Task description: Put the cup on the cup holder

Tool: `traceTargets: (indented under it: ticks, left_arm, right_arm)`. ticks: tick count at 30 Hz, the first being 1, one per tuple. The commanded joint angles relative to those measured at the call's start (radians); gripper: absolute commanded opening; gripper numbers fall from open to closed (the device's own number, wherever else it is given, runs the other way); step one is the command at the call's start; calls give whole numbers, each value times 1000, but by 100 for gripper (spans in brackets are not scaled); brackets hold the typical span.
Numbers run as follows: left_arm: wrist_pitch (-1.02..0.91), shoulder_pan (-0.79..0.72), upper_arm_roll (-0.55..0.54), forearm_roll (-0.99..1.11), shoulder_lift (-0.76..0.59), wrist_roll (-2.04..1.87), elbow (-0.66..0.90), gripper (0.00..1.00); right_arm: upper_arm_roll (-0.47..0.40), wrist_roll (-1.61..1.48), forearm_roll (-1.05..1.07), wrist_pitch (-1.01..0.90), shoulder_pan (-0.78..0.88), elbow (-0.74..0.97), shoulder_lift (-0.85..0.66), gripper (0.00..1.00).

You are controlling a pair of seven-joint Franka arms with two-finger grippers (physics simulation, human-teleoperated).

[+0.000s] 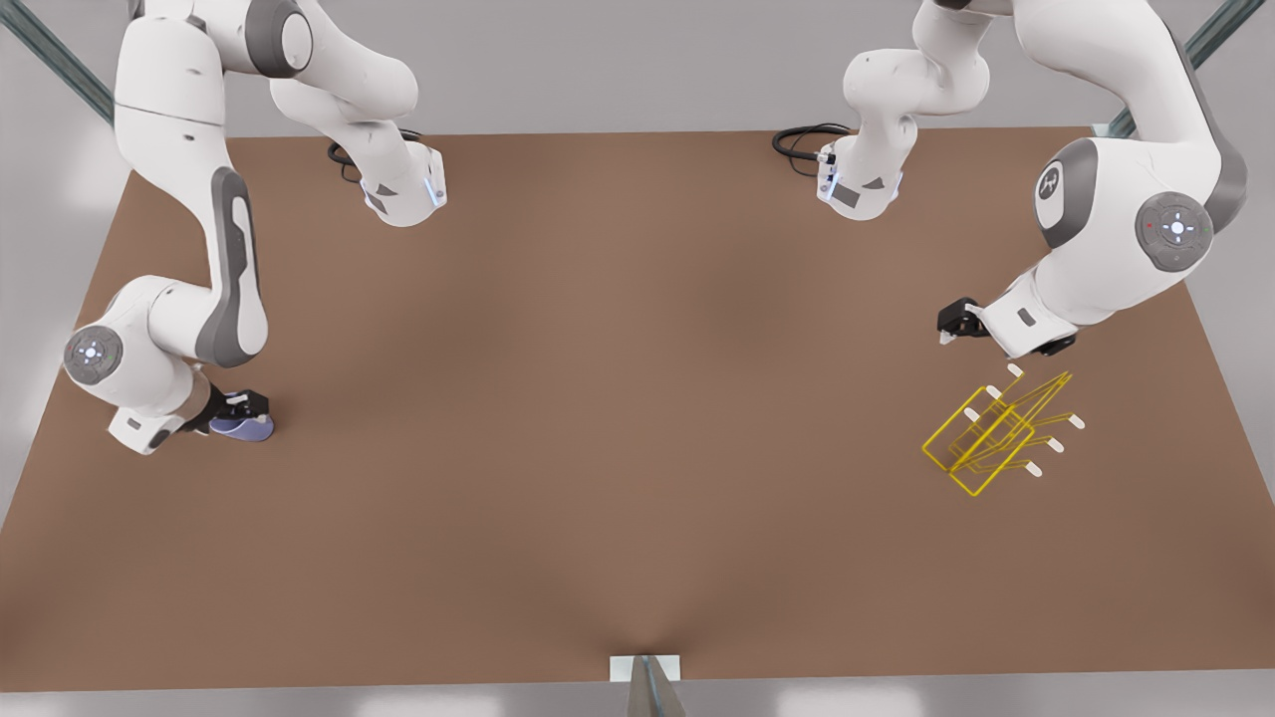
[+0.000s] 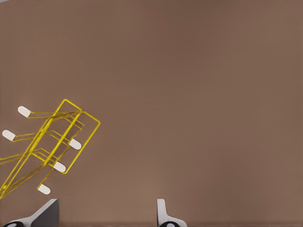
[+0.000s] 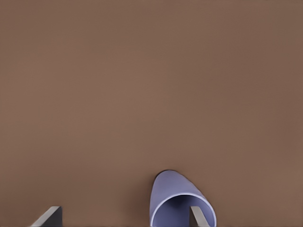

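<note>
The lavender-blue cup stands upright on the brown table at the front view's left. My right gripper is low over it. In the right wrist view the cup has its mouth toward the camera. The right gripper is open, with one finger at the cup's mouth and the other finger far off to the side. The yellow wire cup holder with white-tipped prongs stands at the front view's right. My left gripper hovers just behind it, open and holding nothing, with the cup holder beside it.
The brown table spans the scene between the two arms. Both arm bases with black cables sit at its far edge. A small metal post stands at the near edge's middle.
</note>
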Motion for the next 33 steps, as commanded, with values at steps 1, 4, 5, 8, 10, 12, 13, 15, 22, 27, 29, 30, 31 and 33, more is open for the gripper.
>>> traceTargets:
  ticks: [1,4,5,8,10,12,13,15,22,27,29,30,31,33]
  left_arm:
    - [-13,1,0,1,6,11,1,100]
    - [-13,1,0,1,14,7,1,100]
    - [-13,1,0,1,14,7,1,100]
    - [-12,1,0,1,17,7,1,100]
    - [-12,1,0,1,20,8,1,100]
    - [-9,2,0,-1,22,10,1,100]
    - [-7,2,0,-1,23,10,1,100]
    - [-9,2,0,1,28,10,1,100]
    - [-10,22,1,-1,30,11,1,100]
    - [-10,22,1,-3,42,5,1,100]
    - [-10,22,1,-3,42,5,1,100]
    - [-10,22,1,-3,42,7,1,100]
    - [-10,22,1,-3,42,3,1,100]
    - [-12,22,1,-3,42,2,1,100]
  right_arm:
    - [-3,-271,2,122,0,-27,0,100]
    - [-23,-268,3,119,-2,-86,-3,100]
    - [-35,-268,3,119,-2,-98,-2,100]
    - [-36,-266,3,119,-2,-110,0,100]
    - [-37,-260,3,118,-2,-119,12,100]
    - [-37,-259,3,118,-2,-127,20,100]
    - [-37,-259,3,115,-2,-138,20,100]
    - [-37,-259,3,112,-2,-147,21,100]
    - [-39,-259,3,113,-25,-155,52,100]
    - [-39,-257,3,122,-23,-147,98,100]
    - [-39,-246,2,122,-23,-145,107,100]
    - [-39,-246,2,124,-23,-144,113,100]
    - [-39,-246,2,124,-25,-144,113,100]
    - [-39,-245,2,124,-23,-139,115,100]
